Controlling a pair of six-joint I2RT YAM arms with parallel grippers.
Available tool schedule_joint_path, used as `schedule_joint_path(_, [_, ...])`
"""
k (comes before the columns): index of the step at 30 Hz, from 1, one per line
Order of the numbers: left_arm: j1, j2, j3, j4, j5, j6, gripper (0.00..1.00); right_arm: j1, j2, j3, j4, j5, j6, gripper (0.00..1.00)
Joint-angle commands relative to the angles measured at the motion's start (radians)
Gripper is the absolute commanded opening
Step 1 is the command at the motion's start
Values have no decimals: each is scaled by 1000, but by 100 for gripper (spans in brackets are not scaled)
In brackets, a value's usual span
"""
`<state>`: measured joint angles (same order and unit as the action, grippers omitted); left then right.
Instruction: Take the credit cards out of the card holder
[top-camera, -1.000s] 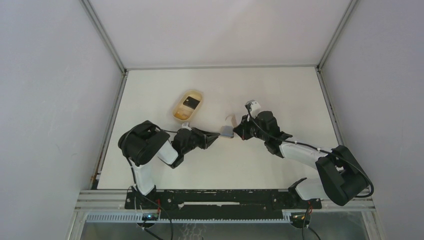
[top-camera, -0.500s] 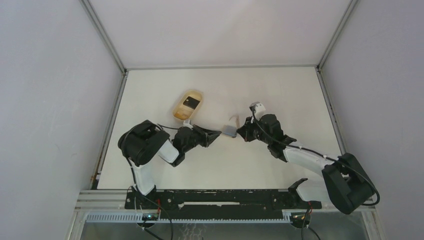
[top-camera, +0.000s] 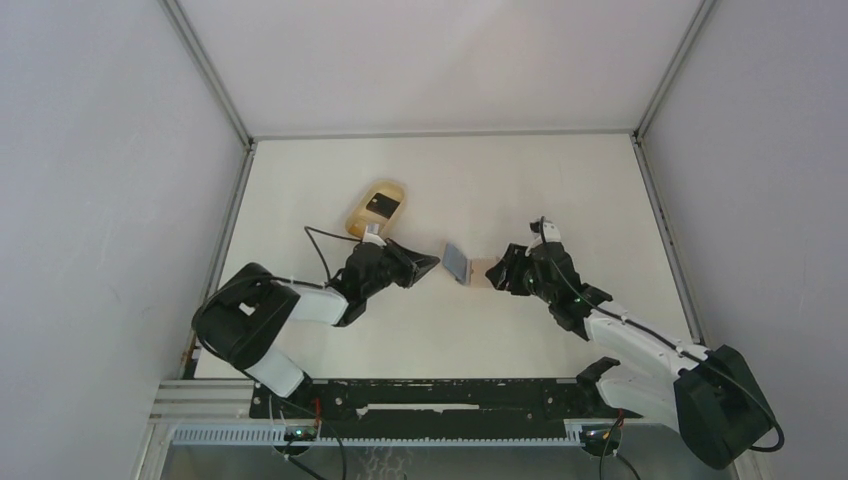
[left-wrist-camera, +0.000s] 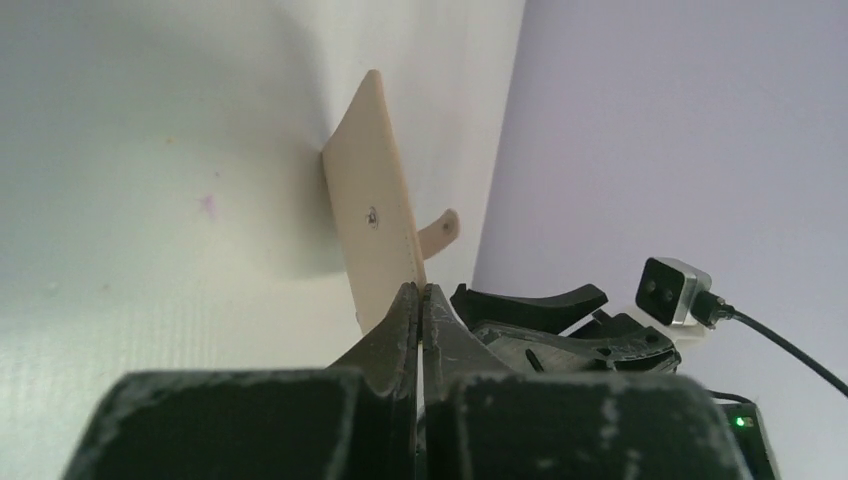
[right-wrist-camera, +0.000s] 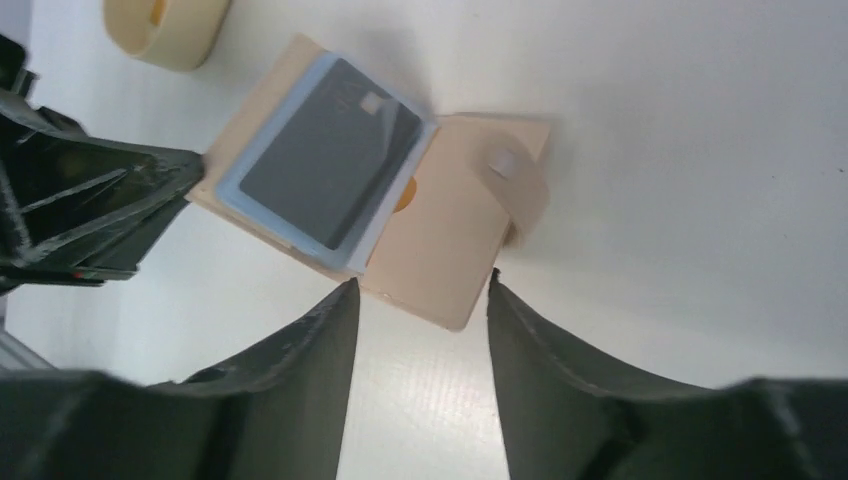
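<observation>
The tan card holder (right-wrist-camera: 455, 235) is held spread open like a book above the table; its snap tab (right-wrist-camera: 512, 168) is free. The left flap carries the credit cards (right-wrist-camera: 330, 155), a dark grey one on top of light blue ones. My left gripper (top-camera: 434, 263) is shut on that flap's outer edge; in the left wrist view the holder (left-wrist-camera: 372, 205) rises from the closed jaws (left-wrist-camera: 420, 297). My right gripper (right-wrist-camera: 420, 295) stands open just below the right flap, whose corner sits level with the fingertips and is not pinched. From above, the holder (top-camera: 478, 270) lies between both grippers.
An oval tan tray (top-camera: 377, 208) holding a dark card stands behind the left gripper; its rim (right-wrist-camera: 165, 35) shows at the top left of the right wrist view. The enclosure's grey walls stand on three sides.
The right gripper has opened, let go of the holder and drawn back to the right. The holder has unfolded and now is open. The left gripper keeps its hold.
</observation>
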<state>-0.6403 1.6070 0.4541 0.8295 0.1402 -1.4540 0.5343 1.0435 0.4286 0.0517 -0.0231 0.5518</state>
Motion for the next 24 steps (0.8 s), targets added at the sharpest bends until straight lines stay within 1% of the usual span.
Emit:
schedule_joint_path(1, [-16,-95,48,-137,-81,144,0,-4,14,3,-47,35,177,64])
schedule_joint_path(4, [-32,-127,54,-190,-110,181,0,-5,48,14,-47,-4,218,70])
schedule_joint_path(9, [-44,-141,39,-198,-130,188,0,-6,126,42,-35,-45,264,72])
schedule_joint_path(13, [-46,-147,24,-204,-136,194,0,-9,180,42,-6,-34,269,73])
schedule_joint_path(20, [-51,-164,2,-227,-137,210,0,-30,269,57,76,18,207,71])
schedule_joint_path(22, [-56,-160,2,-227,-137,211,0,-28,310,78,93,23,194,69])
schedule_joint_path(24, [-62,-154,7,-227,-137,214,0,-28,349,91,116,23,186,65])
